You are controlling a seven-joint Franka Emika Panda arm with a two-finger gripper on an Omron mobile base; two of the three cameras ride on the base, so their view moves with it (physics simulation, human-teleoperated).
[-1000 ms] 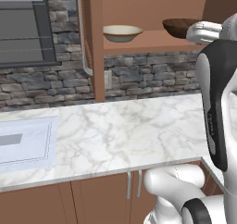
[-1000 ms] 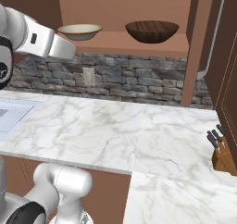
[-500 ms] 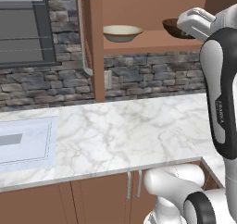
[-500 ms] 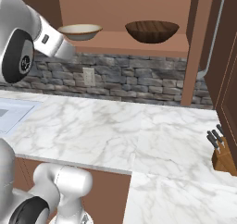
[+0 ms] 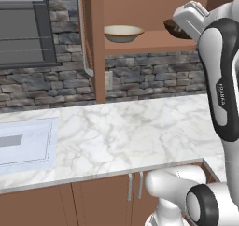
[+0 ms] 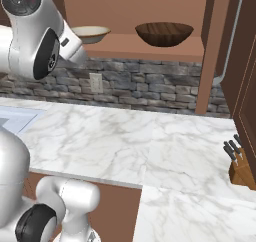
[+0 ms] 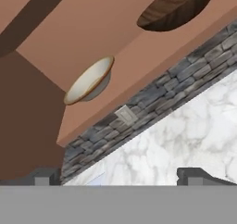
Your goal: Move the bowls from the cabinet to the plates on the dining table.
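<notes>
i raise the arm toward the open cabinet (image 6: pixel 150 48), the reach for the first bowl under way. the gripper (image 7: pixel 119 176) stands wide and empty, tips showing at the foot of the hand view. the cream bowl (image 7: pixel 89 81) and the dark wooden bowl (image 6: pixel 164 34) sit well apart on the cabinet shelf, above the marble counter (image 5: pixel 121 131). next, i judge, i must level the hand and close in on one rim.
</notes>
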